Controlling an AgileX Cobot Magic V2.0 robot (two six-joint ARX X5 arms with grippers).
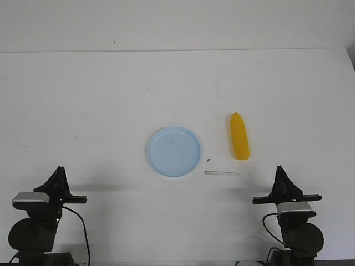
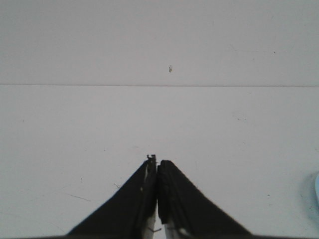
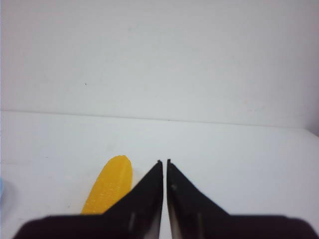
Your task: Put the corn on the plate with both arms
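A white table (image 1: 111, 111) is filling nearly the whole front view, its far edge running straight across beneath a plain white wall (image 1: 166, 22). The plate (image 1: 173, 151) is sitting flat around the middle of the surface, slightly nearer the robot's edge than the far edge, and nothing is lying on it. The corn (image 1: 239, 136) is lying on the bare table just beside the plate, toward the right edge, clear of the rim and not touching it; it is pointing lengthwise from the near edge to the far edge, with its narrower tip aimed at the far edge. A thin pale strip (image 1: 221, 173) is lying flat on the table between the plate and the near edge, a little toward the corn. The left gripper (image 1: 58, 182) is hovering by the near left corner, well apart from the plate; in its wrist view the left gripper (image 2: 157, 167) is showing its jaws pressed together on nothing. The right gripper (image 1: 282, 179) is waiting by the near right corner, near the corn's blunt end; in its own wrist view the right gripper (image 3: 164, 164) is showing jaws all but meeting, only a sliver between them, gripping nothing, with the corn (image 3: 109, 186) lying just beside the fingers.
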